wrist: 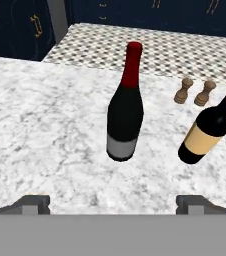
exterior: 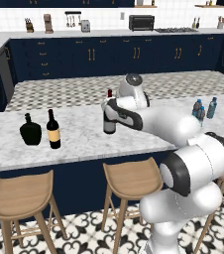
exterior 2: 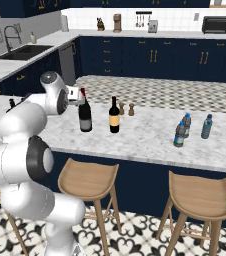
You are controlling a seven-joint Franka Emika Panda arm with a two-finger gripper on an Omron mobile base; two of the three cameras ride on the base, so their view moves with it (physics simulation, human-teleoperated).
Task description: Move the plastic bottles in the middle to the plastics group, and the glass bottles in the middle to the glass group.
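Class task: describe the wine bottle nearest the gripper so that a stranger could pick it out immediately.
On the white marble counter above the stools, two dark wine bottles stand mid-counter. It is the red-capped bottle with a grey label, taller than its neighbour, the yellow-labelled bottle with a dark top.

- Counter: white marble w/ grey veins, smooth, soft sheen.
- Red-capped wine bottle: dark glass, glossy; grey label matt, paper-like.
- Yellow-label wine bottle: dark glossy glass, label matt.
- Salt & pepper mills: brown wood, matt.
- Stools: light wood seats & legs, satin.
- Water bottles: translucent bluish plastic, blue caps.
- Flask: black, glossy.
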